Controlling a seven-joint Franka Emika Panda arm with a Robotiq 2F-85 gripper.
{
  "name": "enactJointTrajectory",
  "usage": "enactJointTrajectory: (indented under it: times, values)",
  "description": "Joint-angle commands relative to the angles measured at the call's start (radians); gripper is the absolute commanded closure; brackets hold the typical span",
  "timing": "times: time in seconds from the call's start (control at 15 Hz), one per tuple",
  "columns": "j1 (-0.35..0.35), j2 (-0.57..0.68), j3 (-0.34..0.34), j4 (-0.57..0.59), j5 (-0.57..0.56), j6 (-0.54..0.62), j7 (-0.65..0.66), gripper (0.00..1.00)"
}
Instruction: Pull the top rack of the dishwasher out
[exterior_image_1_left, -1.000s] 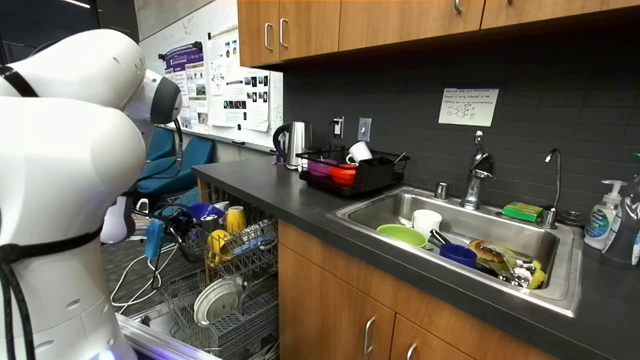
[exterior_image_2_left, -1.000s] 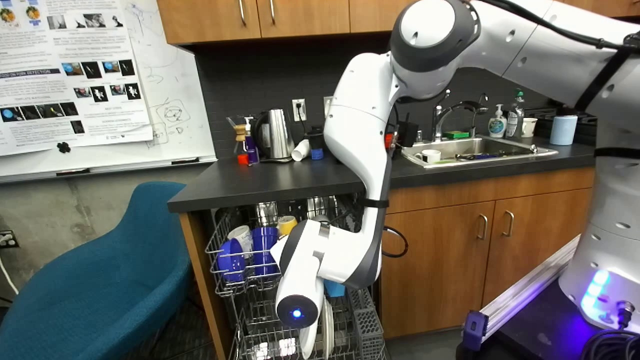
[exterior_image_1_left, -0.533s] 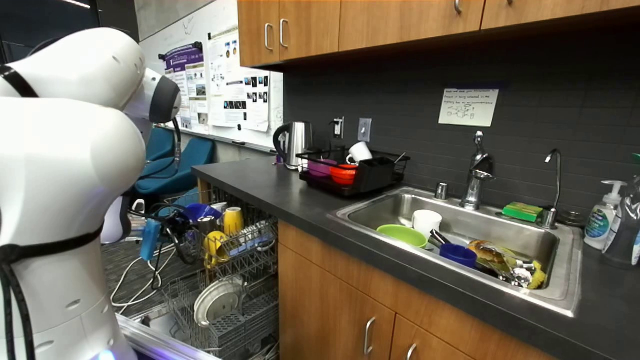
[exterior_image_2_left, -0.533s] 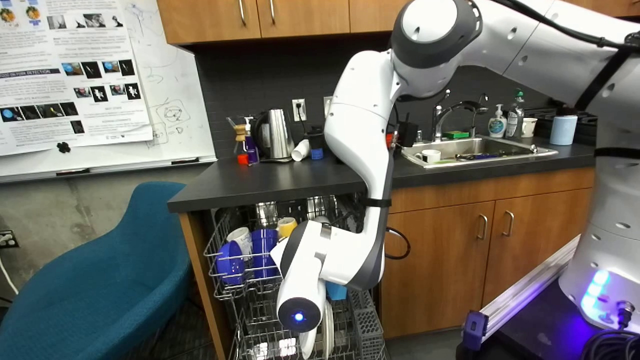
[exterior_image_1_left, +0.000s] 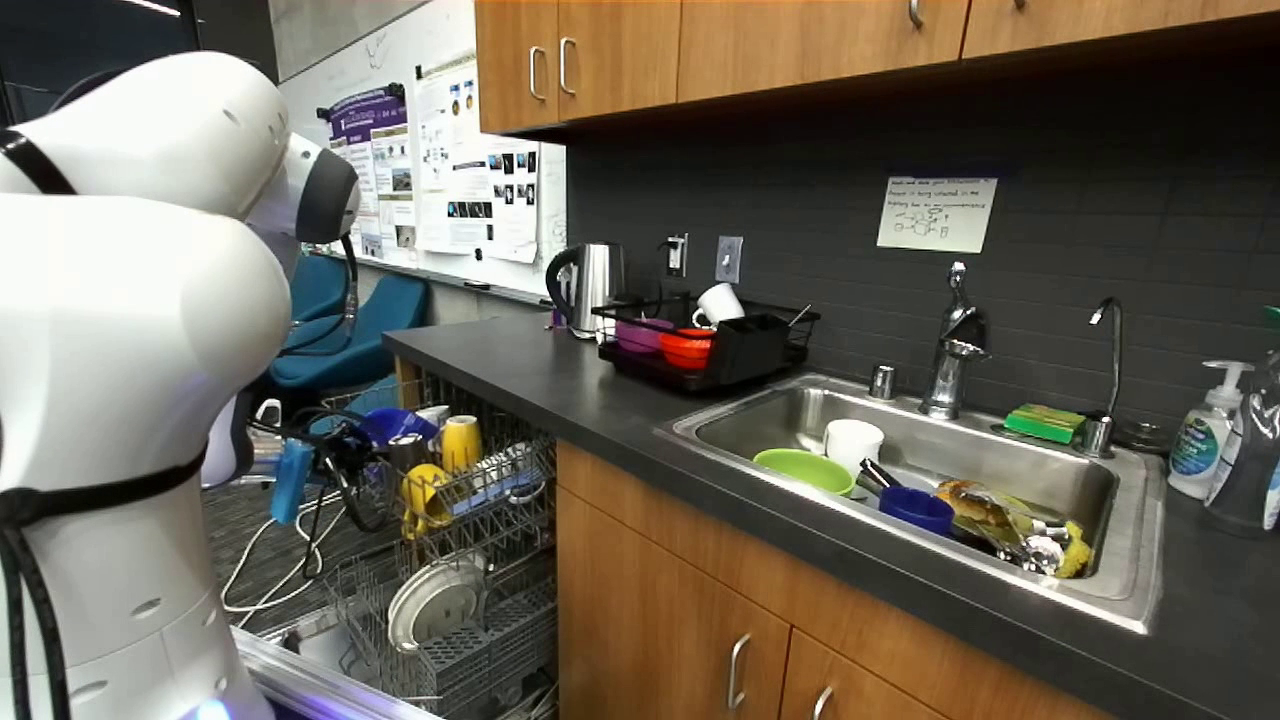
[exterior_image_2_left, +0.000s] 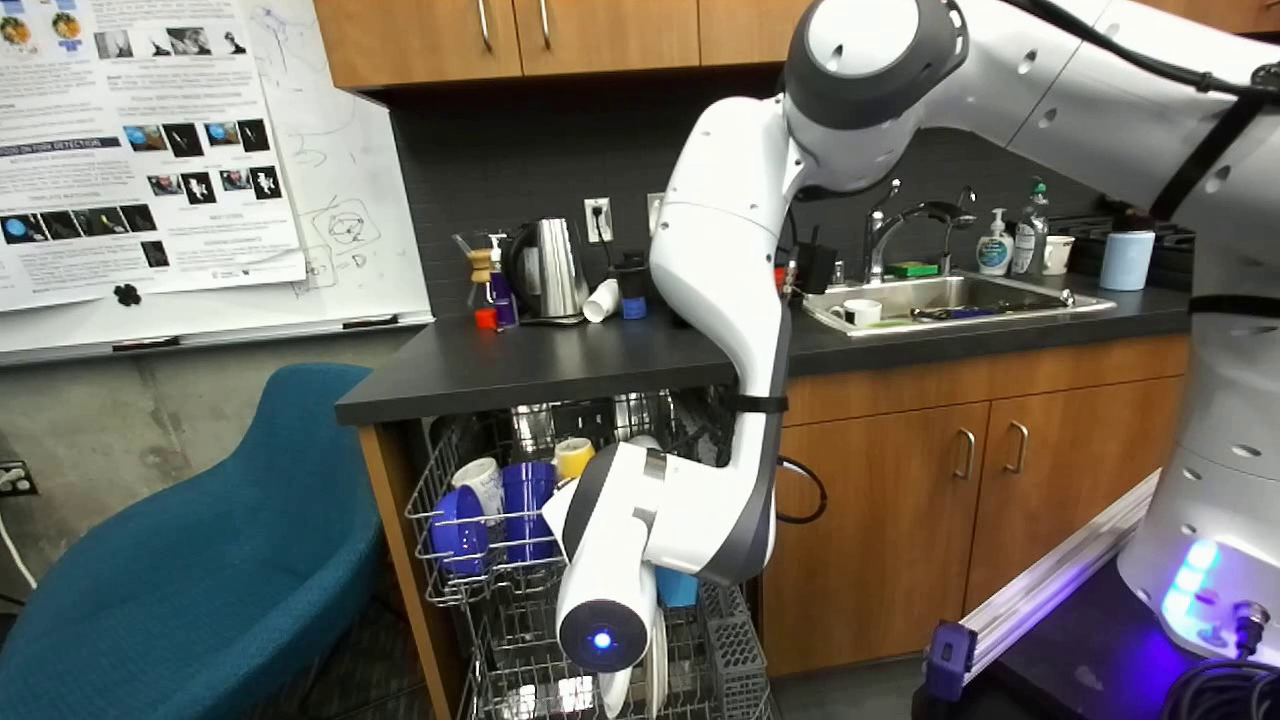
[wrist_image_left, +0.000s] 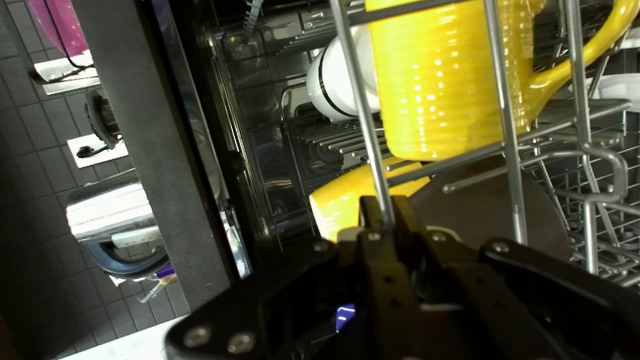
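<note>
The top rack is a pale-grey wire basket, seen pulled partly out under the counter in both exterior views (exterior_image_1_left: 505, 490) (exterior_image_2_left: 515, 562). It holds yellow cups (exterior_image_1_left: 462, 443) and blue cups (exterior_image_2_left: 528, 510). Its thick wires (wrist_image_left: 507, 120) cross the wrist view in front of a yellow mug (wrist_image_left: 440, 80). My gripper (wrist_image_left: 387, 215) is shut on one of these wires, which runs between its fingertips. In an exterior view the gripper (exterior_image_1_left: 345, 440) is a dark shape at the rack's front; in the other the arm hides it. The dishwasher's dark interior (wrist_image_left: 260, 165) shows behind the rack.
The lower rack holds white plates (exterior_image_1_left: 440, 605) and a grey cutlery basket (exterior_image_2_left: 735, 645). The dark countertop (exterior_image_2_left: 560, 365) overhangs the dishwasher. A blue chair (exterior_image_2_left: 220, 500) stands beside it. Wooden cabinets (exterior_image_2_left: 880, 510) adjoin it. A metal rail (exterior_image_2_left: 1060, 570) lies by the robot base.
The arm and top rack have moved slightly outward together, away from the dishwasher. The cups in the rack have shifted with it. The lower rack has not moved.
</note>
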Motion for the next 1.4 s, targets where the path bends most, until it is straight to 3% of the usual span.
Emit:
enactJointTrajectory:
  times: [0.0, 0.07, 0.4, 0.67, 1.0, 1.13, 1.33]
  values:
    - [-0.010, 0.015, 0.047, -0.104, 0.087, 0.032, 0.137, 0.91]
    - [-0.011, 0.014, 0.047, -0.107, 0.084, 0.035, 0.138, 0.66]
    - [-0.013, -0.013, 0.044, -0.153, 0.024, 0.071, 0.217, 0.61]
    - [-0.018, -0.071, 0.056, -0.296, -0.046, 0.084, 0.324, 0.35]
    - [-0.015, -0.055, 0.112, -0.546, -0.111, 0.212, 0.452, 0.01]
    - [-0.033, -0.067, 0.122, -0.602, -0.139, 0.287, 0.460, 0.00]
    - [-0.045, -0.075, 0.138, -0.644, -0.152, 0.311, 0.474, 0.00]
